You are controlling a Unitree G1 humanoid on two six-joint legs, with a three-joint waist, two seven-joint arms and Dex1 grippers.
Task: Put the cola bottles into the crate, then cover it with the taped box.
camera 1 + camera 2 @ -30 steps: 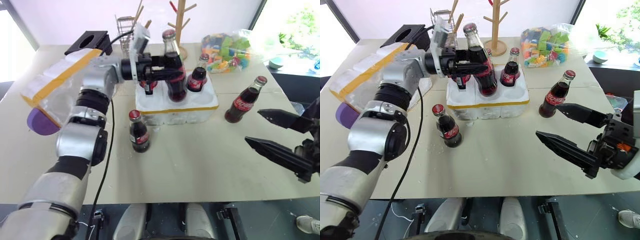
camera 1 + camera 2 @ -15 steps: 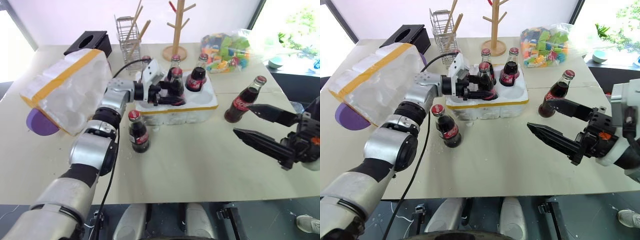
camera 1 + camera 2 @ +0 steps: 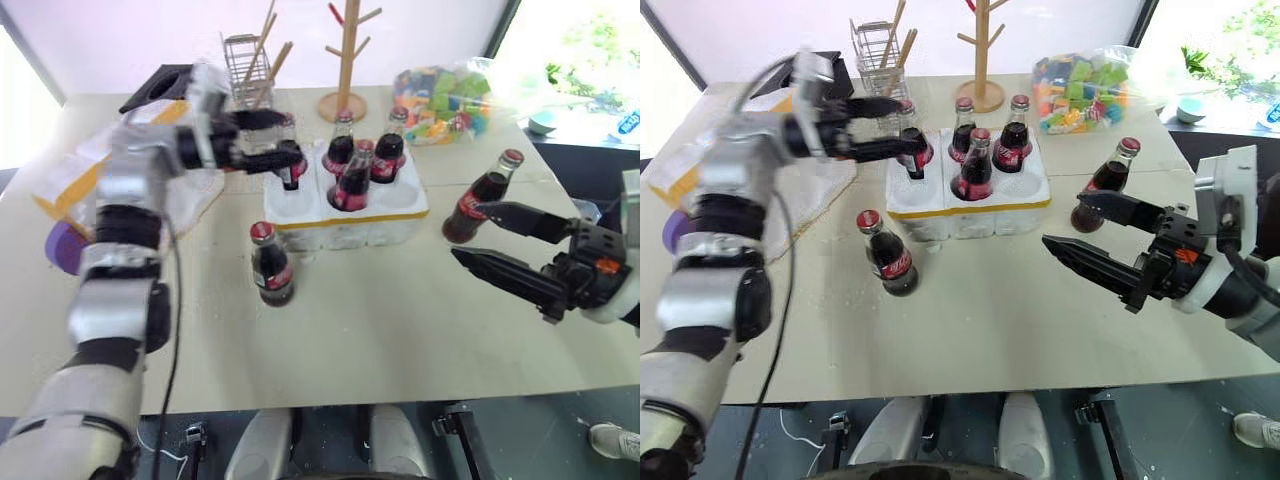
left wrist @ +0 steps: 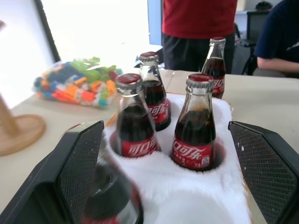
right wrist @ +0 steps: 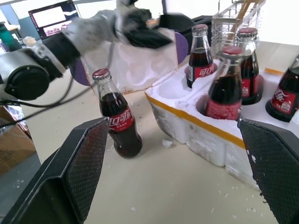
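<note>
The crate [image 3: 345, 212] stands mid-table with several cola bottles upright in its wells, one of them [image 3: 354, 178] in the front middle well. My left gripper [image 3: 290, 138] hovers open at the crate's left end, beside the back-left bottle [image 4: 110, 196], holding nothing. One more bottle [image 3: 271, 266] stands on the table in front of the crate, another [image 3: 485, 195] to its right. My right gripper [image 3: 462, 230] is open, its upper finger just in front of that right bottle. The taped box [image 3: 65, 190] lies at the far left, partly behind my left arm.
A purple disc [image 3: 60, 245] pokes out under the taped box. Along the back stand a black box [image 3: 160, 85], a wire rack with sticks [image 3: 245, 60], a wooden peg tree [image 3: 345, 60] and a bag of coloured blocks [image 3: 440, 90]. People [image 4: 201, 18] stand beyond the table.
My left gripper lowered a bottle into the crate's front middle well, opened, let it go and drew back to the left. The right gripper edged slightly forward, still open.
</note>
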